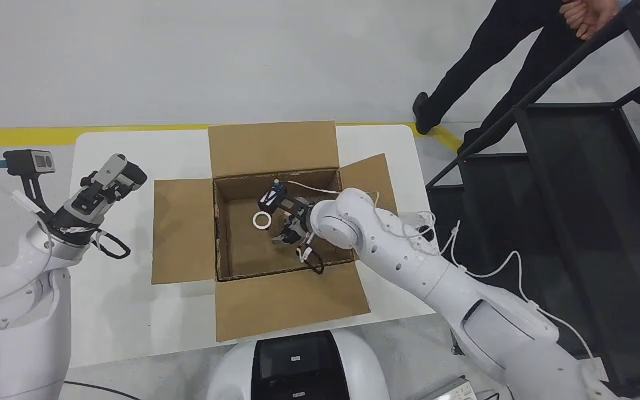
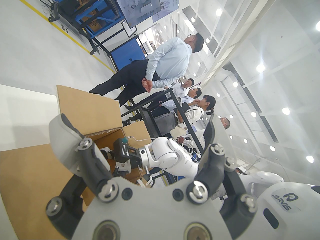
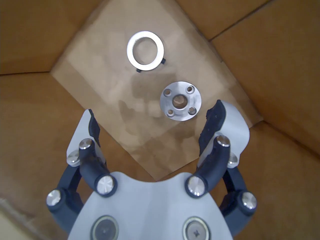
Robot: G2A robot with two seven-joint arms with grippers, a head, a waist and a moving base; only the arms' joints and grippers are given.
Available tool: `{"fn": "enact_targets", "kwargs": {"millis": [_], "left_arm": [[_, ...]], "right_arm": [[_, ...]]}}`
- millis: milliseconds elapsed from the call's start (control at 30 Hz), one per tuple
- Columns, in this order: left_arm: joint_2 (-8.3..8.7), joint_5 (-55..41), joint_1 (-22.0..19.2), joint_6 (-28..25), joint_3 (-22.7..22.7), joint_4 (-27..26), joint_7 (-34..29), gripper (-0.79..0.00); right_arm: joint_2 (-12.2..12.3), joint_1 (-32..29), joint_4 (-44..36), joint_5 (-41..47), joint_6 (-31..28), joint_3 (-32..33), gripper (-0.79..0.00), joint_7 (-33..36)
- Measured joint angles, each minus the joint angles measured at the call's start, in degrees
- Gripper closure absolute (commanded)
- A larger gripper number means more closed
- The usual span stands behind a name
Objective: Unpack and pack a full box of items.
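An open cardboard box [image 1: 272, 148] stands in the middle of the white table, flaps folded out. On its floor lie a flat metal ring [image 3: 145, 50] and a round metal flange [image 3: 180, 100] with a centre bore and several small holes. My right gripper [image 3: 153, 112] hangs open inside the box just above the floor, with the flange close by one finger and the ring [image 1: 262, 221] farther ahead. Nothing is between its fingers. My left gripper [image 2: 135, 122] is open and empty, held above the table left of the box [image 2: 87, 111], pointing toward it.
The table [image 1: 120, 300] has bare surface left of the box and in front of it. A black metal stair frame [image 1: 540, 170] stands close to the table's right side. The box walls [image 3: 275, 63] closely surround the right gripper.
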Motion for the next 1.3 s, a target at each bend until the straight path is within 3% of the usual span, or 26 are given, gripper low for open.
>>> {"fn": "enact_targets", "kwargs": {"millis": [600,767,867,900,1000,1100,1167,1200,1300], "left_arm": [[0.00,0.00,0.00,0.00,0.00,0.00,0.00,-0.785],[0.00,0.00,0.00,0.00,0.00,0.00,0.00,-0.785],[0.00,0.00,0.00,0.00,0.00,0.00,0.00,-0.785],[0.00,0.00,0.00,0.00,0.00,0.00,0.00,-0.785],[0.00,0.00,0.00,0.00,0.00,0.00,0.00,-0.785],[0.00,0.00,0.00,0.00,0.00,0.00,0.00,-0.785],[0.00,0.00,0.00,0.00,0.00,0.00,0.00,-0.785],[0.00,0.00,0.00,0.00,0.00,0.00,0.00,-0.785],[0.00,0.00,0.00,0.00,0.00,0.00,0.00,-0.785]], "right_arm": [[-4.90,2.48,12.54,-1.02,3.31,-3.23,-0.776,-7.62],[-5.59,2.68,14.05,-1.10,2.99,-3.03,-0.619,-7.98],[-5.93,2.71,14.89,-1.25,2.89,-2.92,-0.594,-7.70],[-6.01,2.71,15.07,-1.30,2.89,-2.86,-0.542,-7.64],[-6.24,2.61,15.44,-1.54,2.76,-2.65,-0.280,-7.52],[-6.42,2.63,15.42,-2.49,2.67,-2.68,-0.172,-6.72],[-6.53,2.60,14.98,-3.49,3.11,-2.73,-0.040,-6.25],[-6.54,2.56,14.65,-3.88,3.37,-2.67,0.000,-6.13],[-6.41,2.37,12.67,-5.06,3.90,-2.11,0.000,-5.37]]}}
